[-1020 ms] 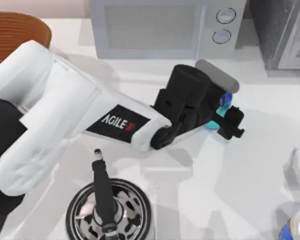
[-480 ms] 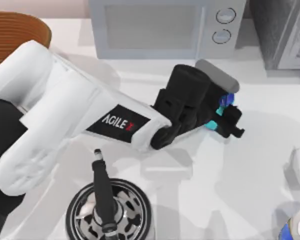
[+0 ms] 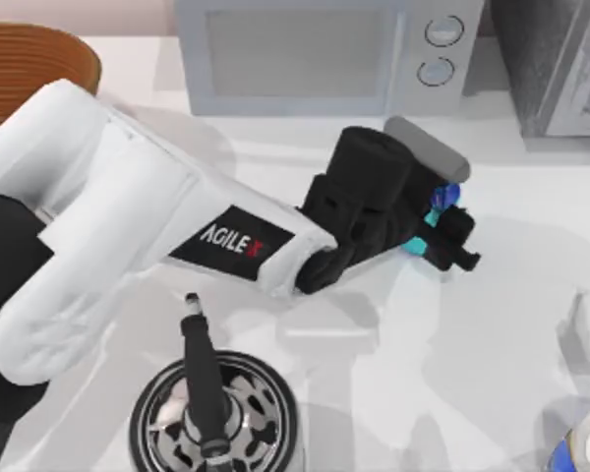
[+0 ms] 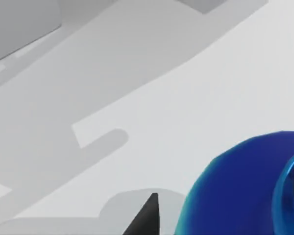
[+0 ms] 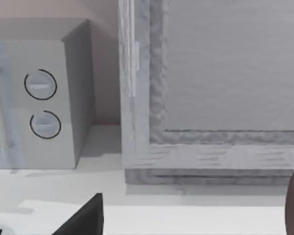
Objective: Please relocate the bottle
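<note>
Top view: the left arm reaches across the white table [image 3: 492,324] from the left, its left gripper [image 3: 442,231] at the bottle [image 3: 441,202], which sits right of centre, near the front of the microwave [image 3: 315,54] at the far edge. Only slivers of turquoise body and blue shoulder show between the black fingers; the fingers appear narrowed around the bottle, and whether it is lifted clear of the table cannot be told. A woven basket [image 3: 29,59] lies at the far left, a round black-and-chrome utensil holder [image 3: 216,418] at the near edge, and a blue-and-white round object [image 3: 585,447] at the near right corner. Left wrist view: the bottle's glossy blue shoulder [image 4: 245,186] sits very close to the camera, with one dark fingertip [image 4: 147,218] just beside it and the table's bare surface beyond. Right wrist view: the microwave's two dials [image 5: 41,103] and a grey textured cabinet [image 5: 210,88] are ahead; the right gripper's own state cannot be told. Judgement: the bottle is likely light, rigid and smooth-walled, hence prone to slip or twist; the squat body below the shoulder offers the broadest hold, better than the small cap.
</note>
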